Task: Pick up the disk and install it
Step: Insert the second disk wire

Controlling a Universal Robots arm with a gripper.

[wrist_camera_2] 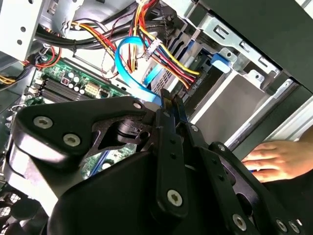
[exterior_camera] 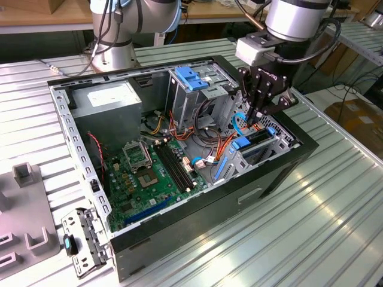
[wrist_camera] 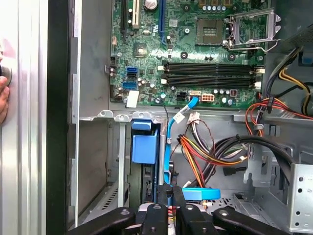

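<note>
The disk (exterior_camera: 258, 142), dark with bright blue side rails, stands on edge in the drive bay at the front corner of the open computer case (exterior_camera: 197, 210), on the exterior view's right. In the first wrist view the disk (wrist_camera: 146, 171) lies in its slot beneath a blue tab. My gripper (exterior_camera: 254, 124) points down right at the disk's upper edge. Its black fingers stand close together, nearly shut, in both wrist views (wrist_camera_2: 172, 100) (wrist_camera: 171, 193), with a blue flat cable clamped between them.
The blue flat cable (exterior_camera: 238, 122) runs between the fingers, and a bundle of coloured wires (wrist_camera: 210, 147) runs close beside them. The motherboard (exterior_camera: 149, 173), grey power supply (exterior_camera: 108, 104) and a drive cage with a blue latch (exterior_camera: 191, 78) fill the case. A person's hand (wrist_camera_2: 274, 156) rests outside the case wall.
</note>
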